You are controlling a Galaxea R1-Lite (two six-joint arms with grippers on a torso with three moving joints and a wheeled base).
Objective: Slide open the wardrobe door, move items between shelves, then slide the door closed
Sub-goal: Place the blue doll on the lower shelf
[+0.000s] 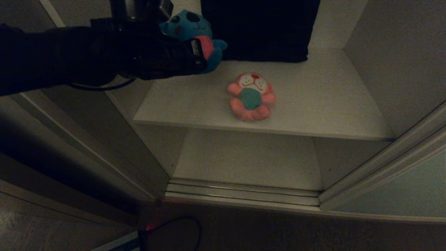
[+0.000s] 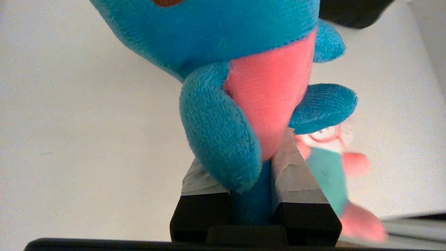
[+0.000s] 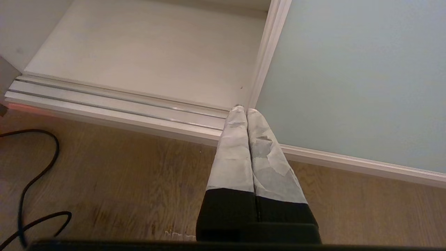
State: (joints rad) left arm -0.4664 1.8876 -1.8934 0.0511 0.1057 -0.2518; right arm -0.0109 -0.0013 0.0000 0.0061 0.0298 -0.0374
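My left gripper is shut on the teal bear and holds it in the air over the back left of the upper shelf. In the left wrist view its taped fingers pinch the bear low on its body. The pink plush toy lies face up near the middle of that shelf; it also shows just beyond the bear in the left wrist view. The lower shelf is bare. The sliding wardrobe door stands slid to the right. My right gripper is shut and holds nothing, low by the door's edge.
A big dark folded cloth sits at the back of the upper shelf. The door track runs along the wardrobe's front. A darker panel stands at the left. A black cable lies on the wooden floor.
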